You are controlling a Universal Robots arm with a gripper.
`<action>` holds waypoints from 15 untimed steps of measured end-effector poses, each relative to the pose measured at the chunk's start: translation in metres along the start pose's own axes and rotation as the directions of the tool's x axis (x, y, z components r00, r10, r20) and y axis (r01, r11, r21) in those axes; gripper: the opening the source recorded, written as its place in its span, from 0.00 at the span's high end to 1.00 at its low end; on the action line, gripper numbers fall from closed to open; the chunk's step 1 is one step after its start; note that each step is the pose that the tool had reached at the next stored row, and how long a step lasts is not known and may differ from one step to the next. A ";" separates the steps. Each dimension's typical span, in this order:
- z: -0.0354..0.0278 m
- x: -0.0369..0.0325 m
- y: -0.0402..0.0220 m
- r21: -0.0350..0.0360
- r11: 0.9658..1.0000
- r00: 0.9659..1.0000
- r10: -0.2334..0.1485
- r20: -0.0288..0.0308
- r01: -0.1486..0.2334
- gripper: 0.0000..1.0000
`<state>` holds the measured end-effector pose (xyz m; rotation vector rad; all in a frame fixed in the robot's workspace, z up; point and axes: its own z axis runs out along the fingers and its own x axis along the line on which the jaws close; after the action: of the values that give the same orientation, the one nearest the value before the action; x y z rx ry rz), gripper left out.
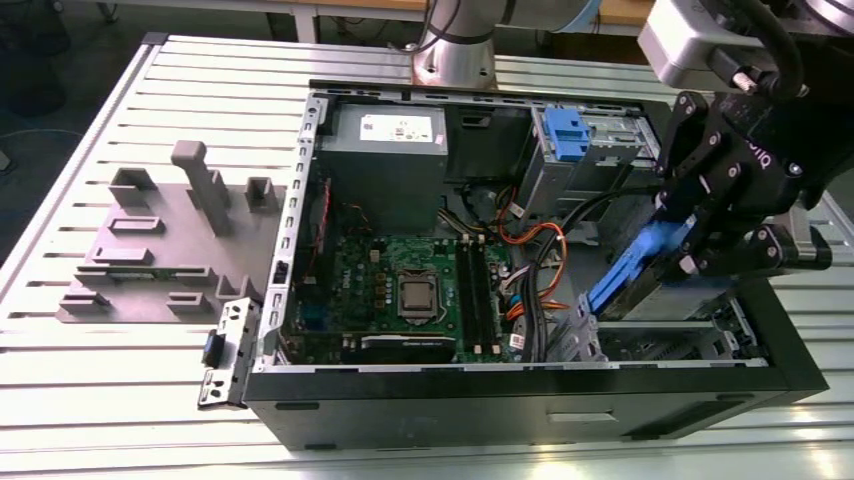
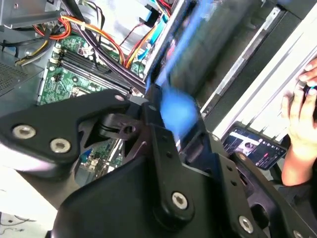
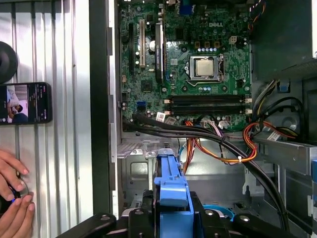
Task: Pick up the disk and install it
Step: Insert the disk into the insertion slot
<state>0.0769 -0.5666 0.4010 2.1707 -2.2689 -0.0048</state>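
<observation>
The gripper (image 1: 683,250) is seen at the exterior view's right, over the lower right corner of the open computer case (image 1: 534,405). Its black fingers are part open about the disk (image 1: 627,278) — they are set across the blue rail along the drive's edge. The disk is tilted, with its lower end dipping toward the metal drive bay (image 1: 667,340) in that corner of the case. Whether the disk touches the bay cannot be told.

In the first wrist view the blue end of the disk (image 3: 171,183) is shown between the gripper's fingers, with the bay's grey sheet metal (image 3: 141,171) just beyond it. In the second wrist view the disk (image 2: 183,59) is blurred, and the gripper (image 2: 173,126) is part open about its blue rail.

Inside the case, the green motherboard (image 1: 400,280) is laid in the middle of the exterior view. A grey power-supply box (image 1: 387,145) sits above it in the frame. Orange and black cables (image 1: 534,240) are draped between the board and the bay. The case is set on a slotted metal table (image 1: 134,400), and a grey moulded fixture (image 1: 147,240) is placed at the exterior view's left, apart from the case.

Outside the case wall, a phone (image 3: 25,102) is laid on the table in the first wrist view, and a person's hands (image 3: 12,198) are seen near it.
</observation>
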 end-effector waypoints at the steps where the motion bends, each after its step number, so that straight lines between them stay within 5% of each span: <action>1: 0.0000 0.0000 0.0000 0.000 1.000 1.000 0.000 0.000 0.000 0.62; 2: 0.0001 0.0000 0.0000 0.000 1.000 1.000 0.000 0.000 0.000 0.56; 11: 0.0140 0.0000 0.0000 0.000 1.000 1.000 0.000 0.000 0.000 0.58; 15: 0.0212 0.0000 -0.0001 0.000 1.000 1.000 0.000 0.000 0.000 0.76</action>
<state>0.0769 -0.5666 0.3798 2.1707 -2.2690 -0.0050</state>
